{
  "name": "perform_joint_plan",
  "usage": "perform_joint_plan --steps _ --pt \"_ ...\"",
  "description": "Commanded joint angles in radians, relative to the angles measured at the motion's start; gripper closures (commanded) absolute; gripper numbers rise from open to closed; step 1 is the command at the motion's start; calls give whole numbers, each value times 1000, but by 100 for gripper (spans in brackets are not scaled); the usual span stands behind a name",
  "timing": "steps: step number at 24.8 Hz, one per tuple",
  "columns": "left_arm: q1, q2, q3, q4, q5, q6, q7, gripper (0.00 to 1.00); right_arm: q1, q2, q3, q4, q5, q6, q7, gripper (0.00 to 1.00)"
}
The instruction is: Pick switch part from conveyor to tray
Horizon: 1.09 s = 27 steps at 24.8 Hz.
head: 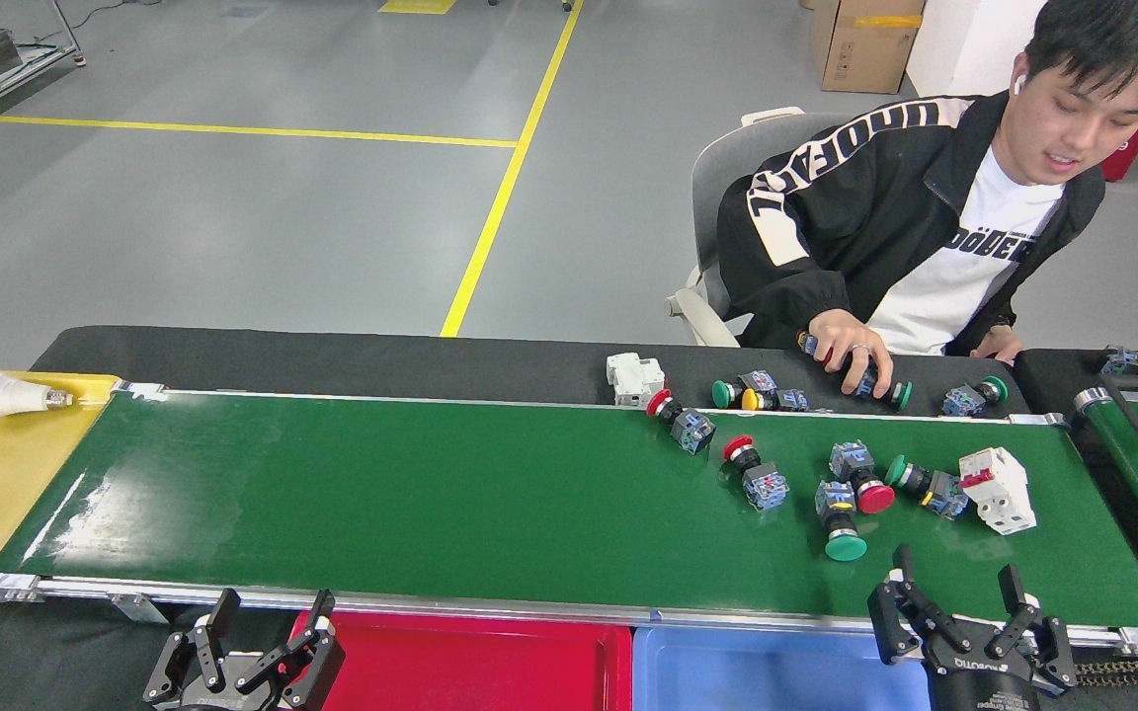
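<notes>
Nearby, the green-capped switch part (839,520) lies lengthwise toward the empty, spread right claw (956,590), cap nearest.

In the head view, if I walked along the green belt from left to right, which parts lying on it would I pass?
Red-capped switch part by the far rail → second red-capped switch part → green-capped switch part nearest the robot → third red-capped switch part → green-capped switch part lying sideways → white block.
</notes>
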Motion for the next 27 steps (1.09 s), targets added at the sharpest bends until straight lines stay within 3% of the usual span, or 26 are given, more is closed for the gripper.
perform_joint_plan --steps 1,5,9,18,20,21,22,23,25,27 --pt "-7 2 -5 -14 2 -4 1 0 9 -1 -3 -14 0 -32 -14 3" --pt "-16 13 -52 -14 1 -4 0 0 16 16 19 -14 2 -32 -8 3" --pt "-74 16 -164 -14 -10 -2 -6 0 -63 47 65 0 12 -2 53 3" --pt "-217 11 -347 1 -110 -2 -52 0 -330 64 318 298 52 142 145 5" --pt "-255 8 -394 41 -120 2 -55 0 -336 67 336 307 38 131 149 16" --pt "-266 5 -405 64 -128 5 -55 0 -336 69 338 305 29 126 147 27" --pt "-289 -4 -416 116 -151 8 -55 0 -336 65 341 307 6 108 144 53" --pt "-315 -13 -418 167 -166 11 -54 0 -336 62 344 307 -17 82 145 69" --pt "-380 -50 -418 268 -186 21 -51 0 -336 64 344 307 -34 56 144 90" --pt "-430 -59 -416 342 -189 30 -48 0 -336 62 344 302 -37 48 142 93"
